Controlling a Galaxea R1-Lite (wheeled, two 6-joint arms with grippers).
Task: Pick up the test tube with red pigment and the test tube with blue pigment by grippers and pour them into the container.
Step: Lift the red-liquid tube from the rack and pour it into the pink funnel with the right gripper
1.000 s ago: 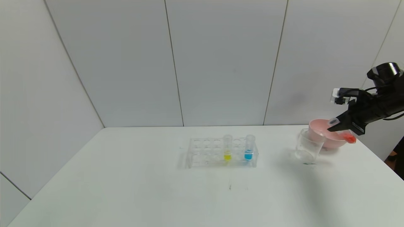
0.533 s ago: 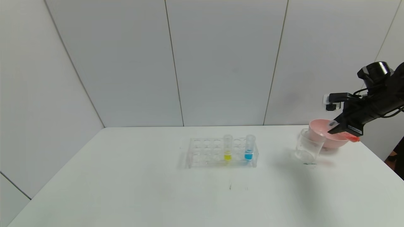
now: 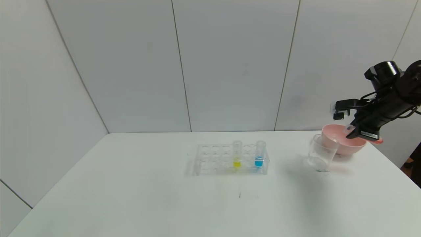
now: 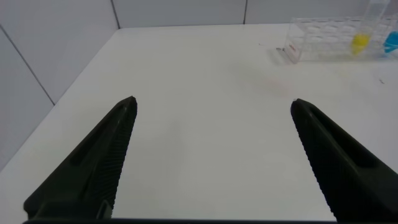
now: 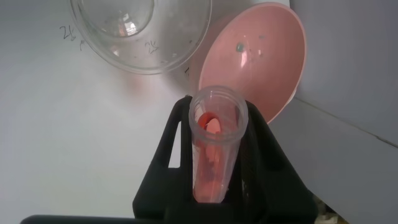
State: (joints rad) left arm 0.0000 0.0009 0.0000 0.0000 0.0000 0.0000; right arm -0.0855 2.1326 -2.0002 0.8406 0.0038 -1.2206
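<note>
Your red-pigment test tube (image 5: 214, 146) is held tilted in your right gripper, mouth toward the empty glass beaker (image 3: 320, 154). The blue-pigment test tube (image 3: 260, 154) stands upright in its rack.

Your head view looks forward and down from above the near edge of the desk (image 3: 131, 197), taking in its whole top and the wall panels behind. The left wrist camera sits low, facing across the desk toward the tube rack (image 4: 329, 38), which the head view shares (image 3: 230, 159). The right wrist camera looks closely down on the pink bowl (image 5: 261, 56), also seen from the head (image 3: 342, 144).
</note>
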